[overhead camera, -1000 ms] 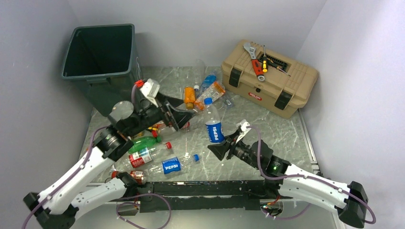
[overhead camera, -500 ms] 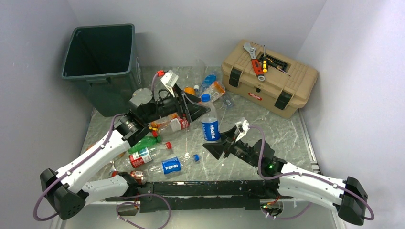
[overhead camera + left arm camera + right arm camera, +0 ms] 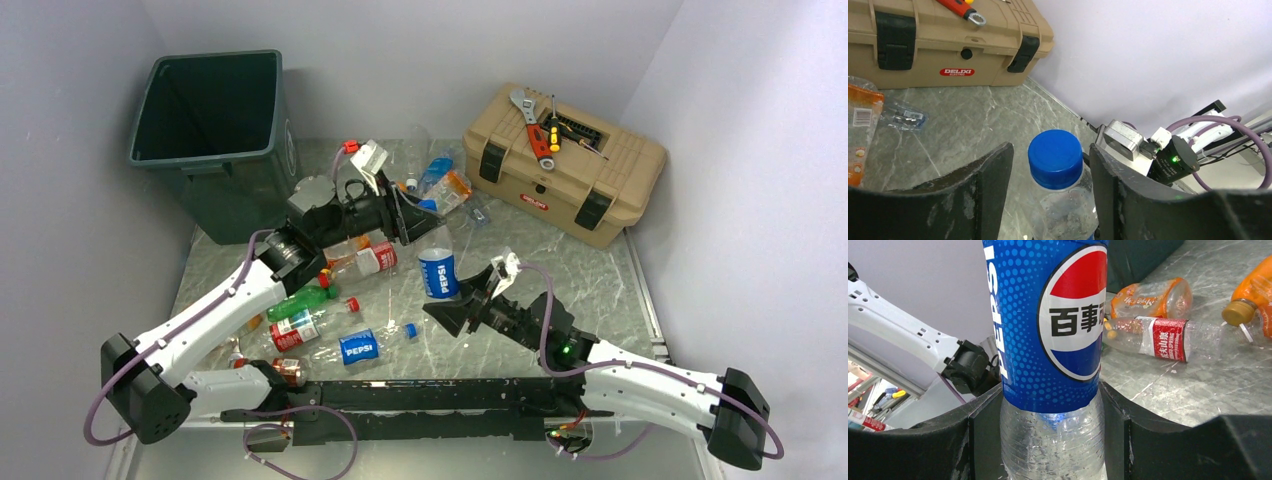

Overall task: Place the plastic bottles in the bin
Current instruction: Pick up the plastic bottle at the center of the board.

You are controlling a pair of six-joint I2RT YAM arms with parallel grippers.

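A clear Pepsi bottle point(image 3: 438, 272) with a blue label and blue cap is held upright in the air above mid-table. My right gripper point(image 3: 442, 302) is shut on its clear lower body point(image 3: 1050, 440), with both fingers point(image 3: 983, 440) pressed against the plastic. My left gripper point(image 3: 424, 216) reaches in from the left at the bottle's top. Its fingers point(image 3: 983, 190) stand on either side of the blue cap point(image 3: 1055, 159), open, with a gap beside the cap. Several other plastic bottles lie on the table: a green one point(image 3: 300, 300), red-labelled ones point(image 3: 365, 260), orange ones point(image 3: 450, 185). The dark green bin point(image 3: 205, 163) stands at the far left.
A tan toolbox point(image 3: 560, 165) with a wrench and screwdrivers point(image 3: 540, 125) on its lid sits at the back right. A flattened Pepsi bottle point(image 3: 362, 346) with its blue cap point(image 3: 410, 329) on lies near the front. Grey walls close in on both sides.
My left arm swung right, away from the bin, to the bottle's top, and its jaws narrowed around the cap. My right gripper shifted the held bottle slightly left.
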